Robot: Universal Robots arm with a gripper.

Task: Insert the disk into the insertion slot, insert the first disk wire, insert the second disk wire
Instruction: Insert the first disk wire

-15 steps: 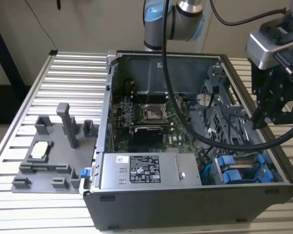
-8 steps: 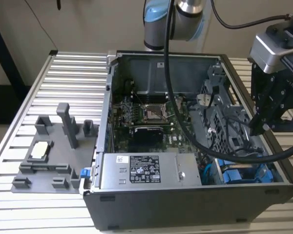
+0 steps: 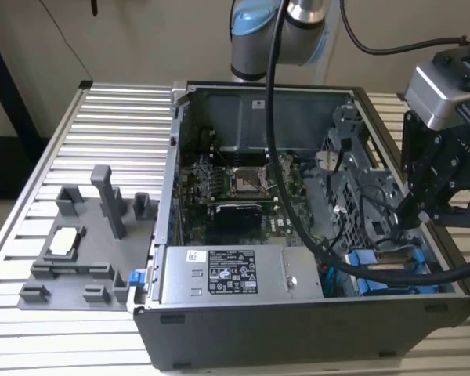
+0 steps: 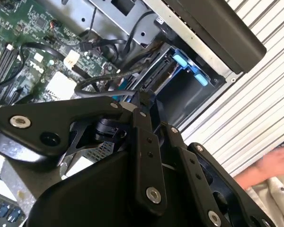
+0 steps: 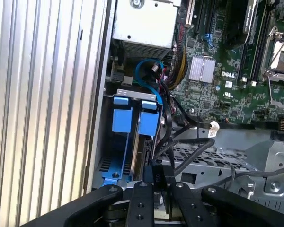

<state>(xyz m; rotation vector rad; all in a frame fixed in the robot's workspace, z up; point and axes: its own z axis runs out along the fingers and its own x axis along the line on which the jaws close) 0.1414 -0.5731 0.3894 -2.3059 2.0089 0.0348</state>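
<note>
The gripper (image 5: pixel 154 166) has its two fingers squeezed close together (I cannot tell if they pinch anything), tips right by the disk (image 5: pixel 149 124), which stands on edge in the slot (image 5: pixel 136 142) beside another blue holder (image 5: pixel 121 116).

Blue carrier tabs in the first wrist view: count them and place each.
2. The first tab stands next to the case wall; the second tab beside it, toward the motherboard. More may be hidden.
</note>
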